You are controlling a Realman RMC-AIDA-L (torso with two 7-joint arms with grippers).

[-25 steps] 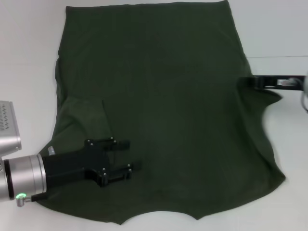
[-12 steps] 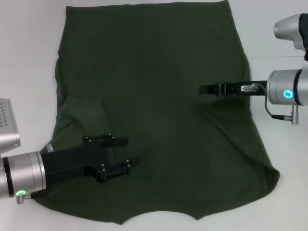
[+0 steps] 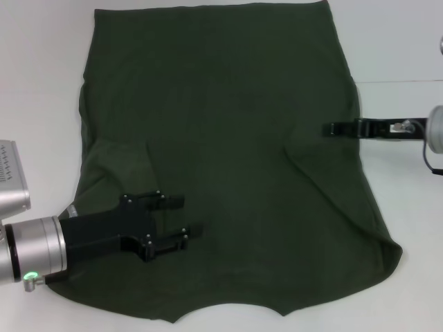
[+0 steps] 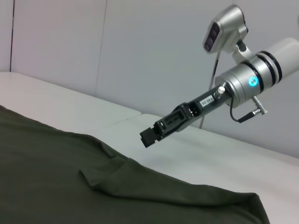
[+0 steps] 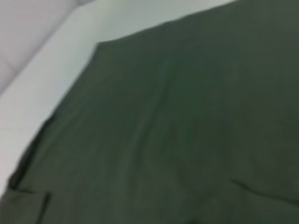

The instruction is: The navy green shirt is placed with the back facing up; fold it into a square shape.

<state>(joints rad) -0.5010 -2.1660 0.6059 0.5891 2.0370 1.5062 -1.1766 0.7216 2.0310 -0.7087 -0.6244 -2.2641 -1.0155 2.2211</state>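
Both hands [image 3: 178, 220] [image 3: 331, 128] above the navy green shirt [image 3: 228, 138]

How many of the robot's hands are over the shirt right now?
2. The left hand is open over the navy green shirt near its left sleeve. The right hand reaches in over the shirt's right edge, raised above the cloth in the left wrist view.
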